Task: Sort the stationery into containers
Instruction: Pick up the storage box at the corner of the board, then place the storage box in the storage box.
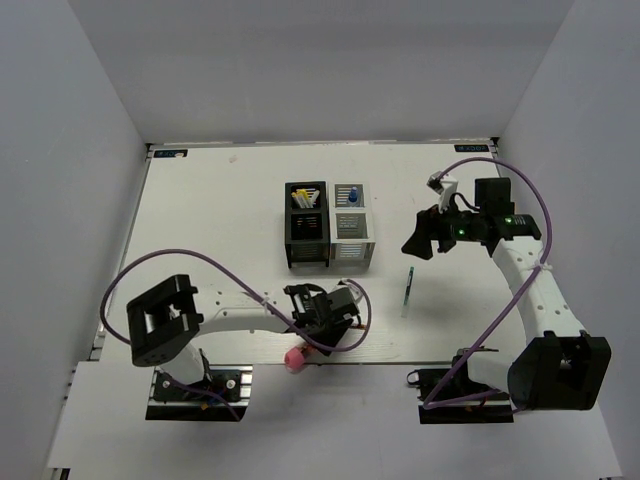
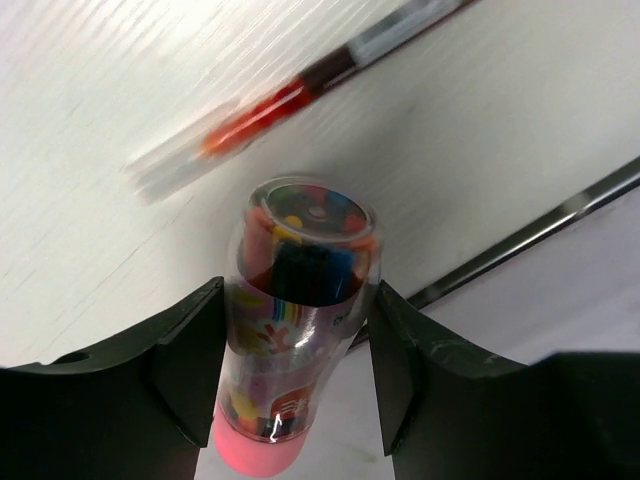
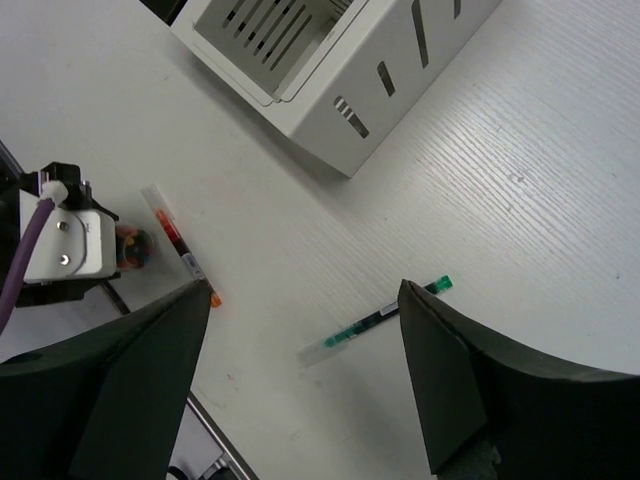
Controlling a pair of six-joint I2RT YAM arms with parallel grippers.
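Worktop point(image 1: 220, 220) from top cam: black organiser point(image 1: 306, 240) & white organiser point(image 1: 353, 240) joined side by side mid-worktop, yellow-tipped sticks point(image 1: 305, 198) in black one's far compartment, blue-capped bottle point(image 1: 353, 196) in white one's far compartment. Green pen point(image 1: 409, 289) lies flat on the worktop, to the right of the boxes. Left pincer point(image 1: 315, 340) is low at the near edge, w/ the pink cylinder point(image 1: 295, 357) at its tip. Right pincer point(image 1: 418, 240) hangs right of the white organiser, over bare surface. Left wrist cam: left pincer point(image 2: 300, 290) pinching the pink cylinder point(image 2: 290, 330), fingers point(image 2: 190, 350) against both its sides, clear end nearest the lens. Red pen point(image 2: 270, 105) lies beyond, blurred. Right wrist cam: right pincer point(image 3: 305, 290) spread wide, nothing between; below it the green pen point(image 3: 380, 318), the red pen point(image 3: 180, 245) further left, and the white organiser point(image 3: 330, 70) at the top of the frame.
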